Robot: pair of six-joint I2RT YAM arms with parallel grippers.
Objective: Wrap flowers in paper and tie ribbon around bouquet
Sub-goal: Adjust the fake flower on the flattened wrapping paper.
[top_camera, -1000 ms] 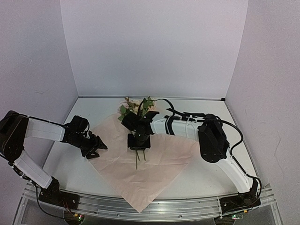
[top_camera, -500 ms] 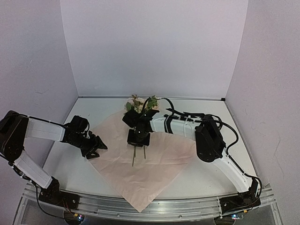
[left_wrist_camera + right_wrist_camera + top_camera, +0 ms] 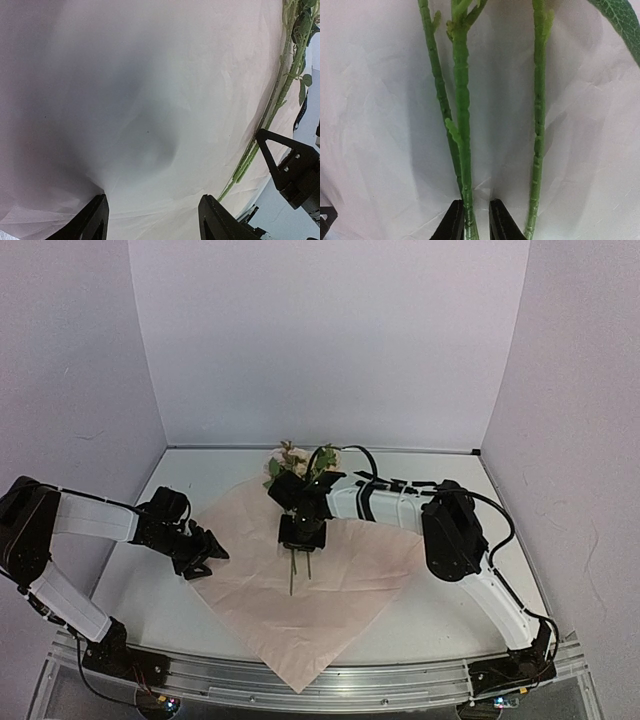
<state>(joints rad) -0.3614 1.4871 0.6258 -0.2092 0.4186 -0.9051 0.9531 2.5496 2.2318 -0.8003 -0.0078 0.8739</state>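
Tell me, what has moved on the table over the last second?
The right gripper carried the flowers a little toward the back wall. Its jaws sit narrowly around one stem, but whether they grip it is unclear. The left gripper, open, and the paper stayed where they were.

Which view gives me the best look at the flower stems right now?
Right wrist: the stems fill the frame, close up against the paper. Top external shows them small by the right gripper; left wrist catches them along its right edge.
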